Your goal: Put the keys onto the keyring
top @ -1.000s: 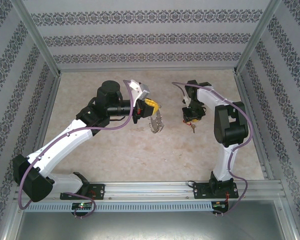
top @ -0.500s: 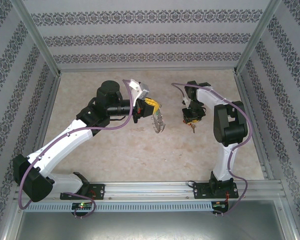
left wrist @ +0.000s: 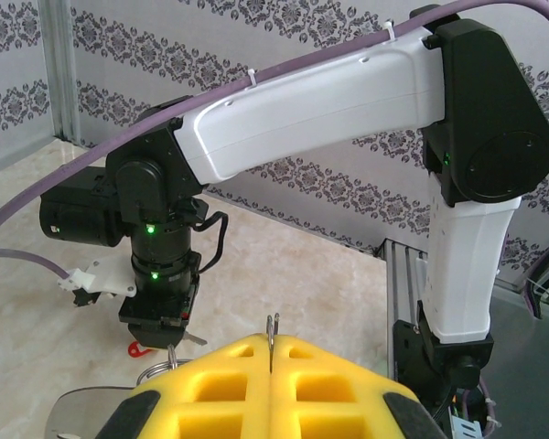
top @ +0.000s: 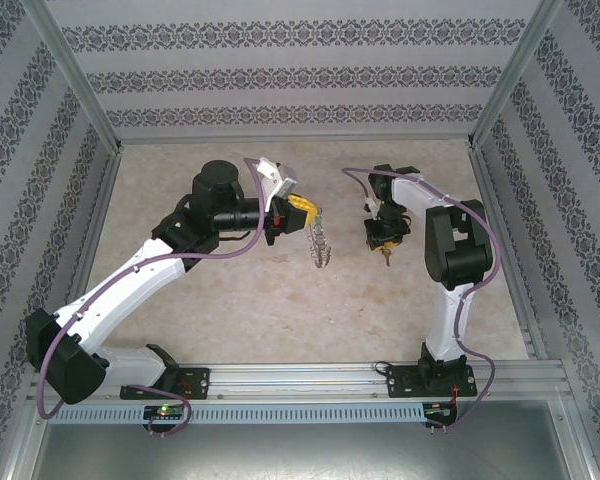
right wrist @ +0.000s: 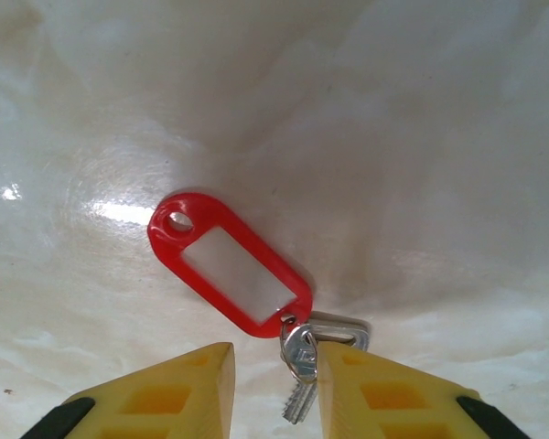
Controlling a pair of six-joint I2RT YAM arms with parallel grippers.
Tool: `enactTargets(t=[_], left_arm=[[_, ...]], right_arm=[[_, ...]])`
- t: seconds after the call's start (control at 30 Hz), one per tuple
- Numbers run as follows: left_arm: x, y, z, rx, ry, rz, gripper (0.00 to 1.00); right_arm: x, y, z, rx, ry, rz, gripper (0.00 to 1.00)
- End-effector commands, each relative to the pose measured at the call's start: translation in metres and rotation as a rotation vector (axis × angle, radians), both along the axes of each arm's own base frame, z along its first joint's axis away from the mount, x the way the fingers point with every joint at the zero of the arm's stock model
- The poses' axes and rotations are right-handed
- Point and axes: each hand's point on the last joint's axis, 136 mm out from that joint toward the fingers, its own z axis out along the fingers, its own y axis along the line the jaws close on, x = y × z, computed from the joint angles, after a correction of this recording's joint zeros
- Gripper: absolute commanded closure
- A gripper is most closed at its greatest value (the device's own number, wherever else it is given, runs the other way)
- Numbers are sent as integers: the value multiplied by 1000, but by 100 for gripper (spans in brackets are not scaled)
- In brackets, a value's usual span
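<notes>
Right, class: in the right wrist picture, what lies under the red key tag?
Pale, glossy tabletop shows beneath the red tag on every side. The patch directly under the tag is covered, and whether the tag touches the table cannot be told.

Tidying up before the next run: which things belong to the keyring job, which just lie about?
Job: small silver metal key with red plastic tag, under open right gripper; large grey fringed keyring, in left gripper.
Just there: beige marbled table.

A: Any room in the middle?
B: A clear gap over the counter [top: 280, 310]; the keyring [top: 322, 245] hangs on its left, the right tool [top: 384, 243] with the keys [right wrist: 229, 270] on its right. Walls [top: 280, 70] close the far side.
</notes>
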Motion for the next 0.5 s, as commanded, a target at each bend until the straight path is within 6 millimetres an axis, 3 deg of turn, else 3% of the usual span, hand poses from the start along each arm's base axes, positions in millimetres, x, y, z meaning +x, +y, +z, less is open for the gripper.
enactTargets(t=[0.0, 0.47], left_arm=[[2, 1, 23, -62, -56, -6, 100], [6, 4, 25, -75, -49, -3, 100]], right_arm=[[0, -7, -2, -24, 13, 5, 71], [-4, -11, -6, -24, 28, -9, 75]])
